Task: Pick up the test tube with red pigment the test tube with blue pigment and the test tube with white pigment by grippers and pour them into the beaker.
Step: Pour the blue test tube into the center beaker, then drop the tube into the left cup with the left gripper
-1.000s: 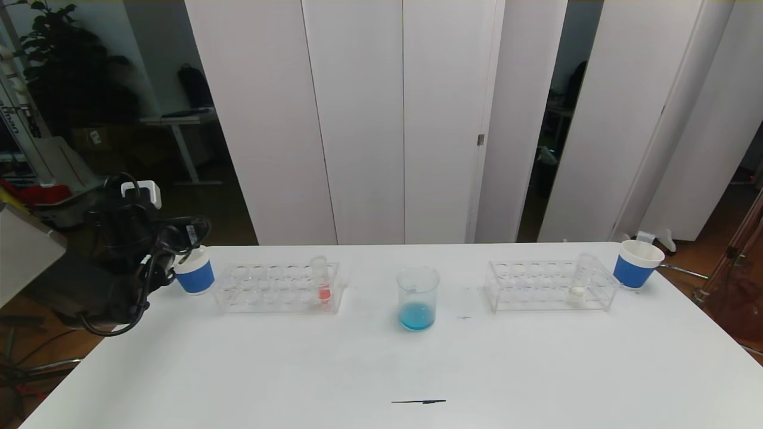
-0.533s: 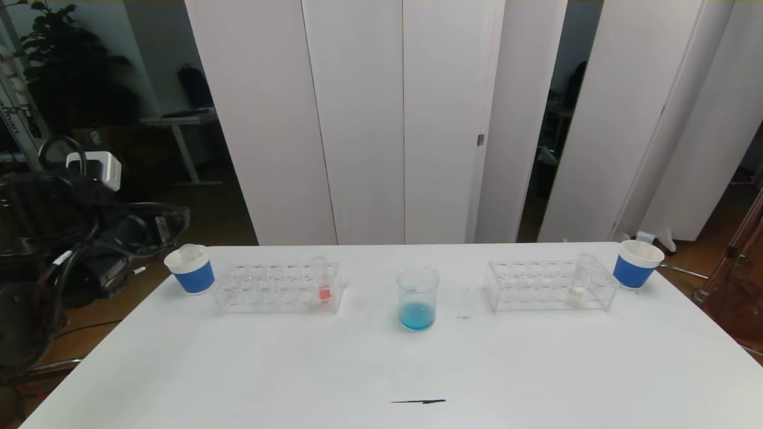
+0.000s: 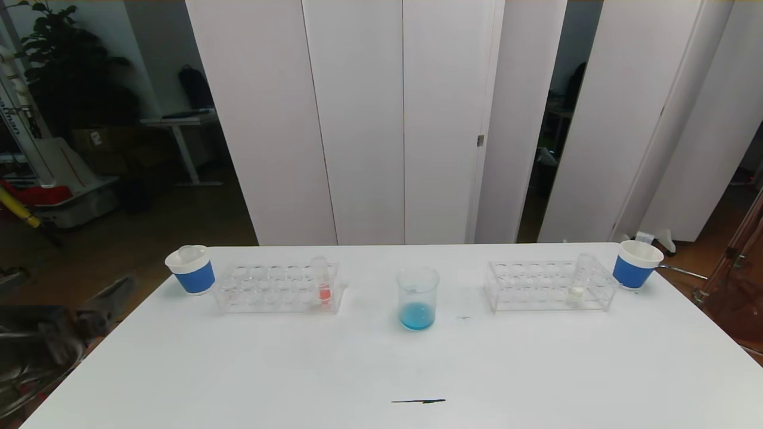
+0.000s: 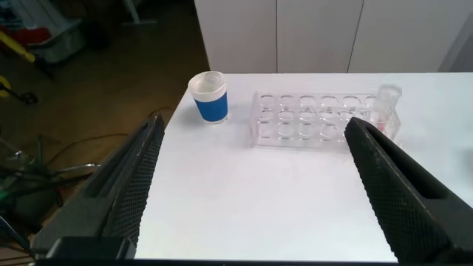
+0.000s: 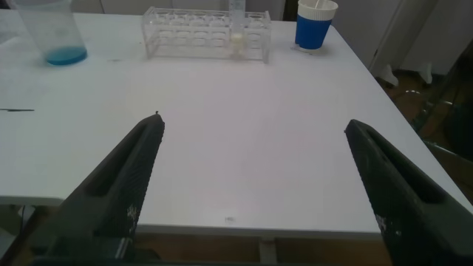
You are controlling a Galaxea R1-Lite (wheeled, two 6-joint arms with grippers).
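The beaker [image 3: 417, 297] stands mid-table with blue liquid in its bottom. Left of it, a clear rack [image 3: 278, 289] holds the test tube with red pigment [image 3: 322, 281]. On the right, a second rack [image 3: 551, 287] holds the test tube with white pigment [image 3: 579, 281]. No test tube with blue pigment is in view. My left gripper [image 4: 253, 120] is open and empty, low off the table's left edge, facing the red tube [image 4: 388, 111]. My right gripper [image 5: 253, 120] is open and empty over the table's near right edge, far from the white tube [image 5: 236, 31].
A white cup with a blue band [image 3: 192, 269] stands at the far left with a clear object in it. Another such cup [image 3: 636, 264] is at the far right. A dark mark [image 3: 418, 401] lies near the front edge. White panels stand behind the table.
My left arm has drawn back from beside the left cup and dropped low beside the table's left edge. Nothing on the table has moved.
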